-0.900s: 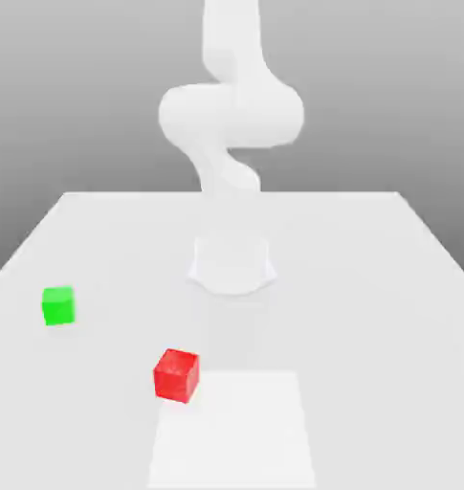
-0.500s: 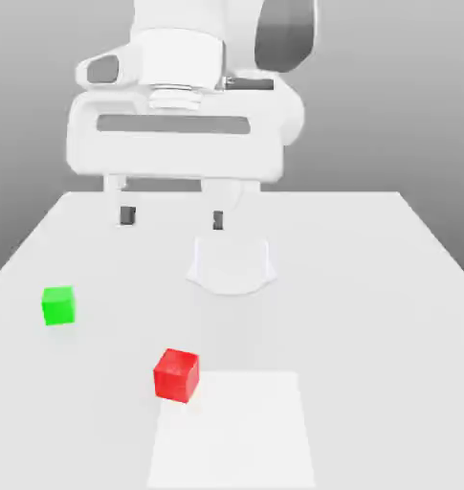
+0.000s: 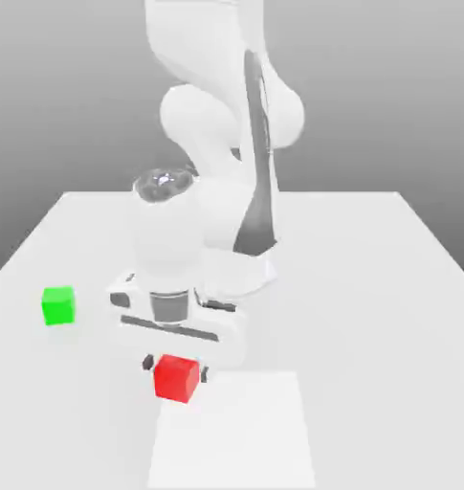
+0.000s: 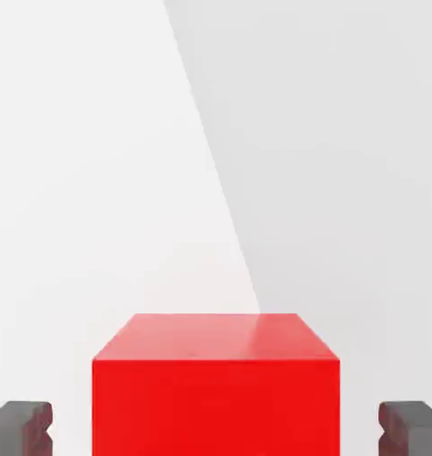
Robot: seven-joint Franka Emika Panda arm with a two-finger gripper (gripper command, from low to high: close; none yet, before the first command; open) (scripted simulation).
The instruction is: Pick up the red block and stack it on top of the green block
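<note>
The red block [image 3: 176,379] rests on the table near the front, at the corner of a paler square patch. My gripper [image 3: 176,367] has come down over it, one dark fingertip on each side. In the hand view the red block [image 4: 216,383] sits between the two fingers [image 4: 20,427], with a narrow strip of table showing between each finger and the block's sides, so the gripper [image 4: 216,429] is open around it without touching. The green block [image 3: 58,305] sits by itself on the table at the exterior view's left, farther back than the red one.
The white table [image 3: 369,287] stretches wide to the exterior view's right. A paler square patch [image 3: 235,431] lies at the front, beside the red block. The arm's round base [image 3: 259,273] stands behind the hand, mid-table.
The hand has dropped from high above the table down to the red block, and its fingers now straddle it. Neither block has moved.
</note>
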